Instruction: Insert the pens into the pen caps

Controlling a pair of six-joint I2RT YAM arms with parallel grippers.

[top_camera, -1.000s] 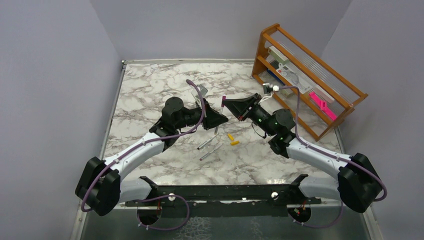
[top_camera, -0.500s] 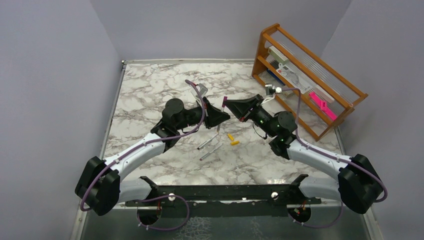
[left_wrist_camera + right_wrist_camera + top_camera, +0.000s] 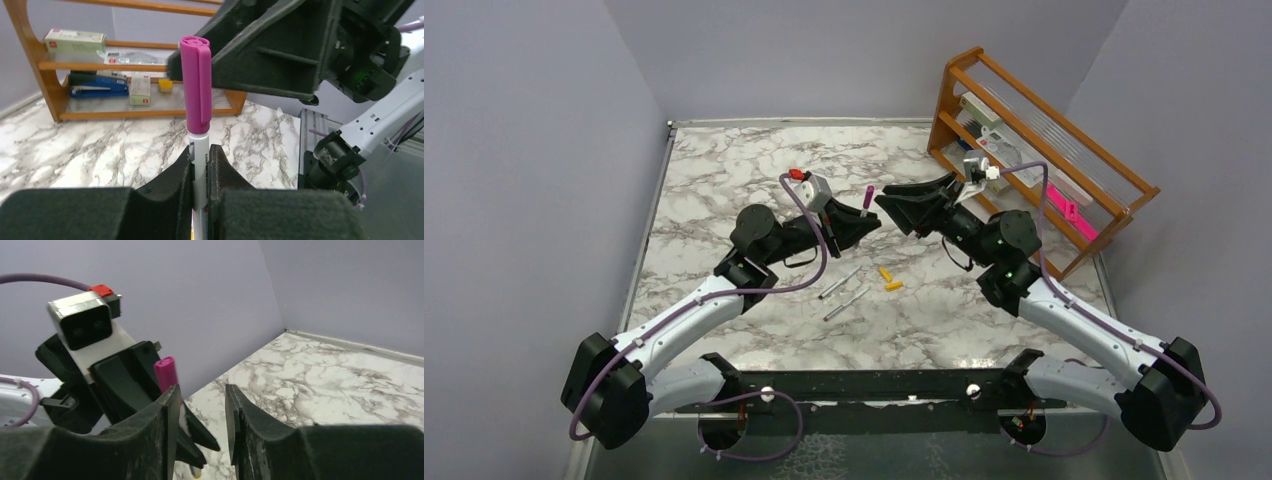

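My left gripper (image 3: 869, 222) is shut on a silver-grey pen (image 3: 200, 165) and holds it upright above the table. A magenta pen cap (image 3: 196, 90) sits on the pen's top end; it also shows in the top view (image 3: 867, 194) and the right wrist view (image 3: 166, 372). My right gripper (image 3: 884, 200) is open and empty, its jaws just right of the cap and apart from it (image 3: 200, 405). Two more pens (image 3: 839, 283) (image 3: 847, 303) lie on the marble table. Two yellow-orange caps (image 3: 885, 273) (image 3: 893, 286) lie beside them.
A wooden rack (image 3: 1024, 150) with stationery and a flat bright-pink object (image 3: 1064, 205) stands at the right back; it also shows in the left wrist view (image 3: 125, 65). Grey walls close in the table (image 3: 724, 170) on the left, back and right.
My right gripper has let go of the magenta cap and drawn back a little to the right. The cap now stays on the pen. My left wrist has lifted and tilted.
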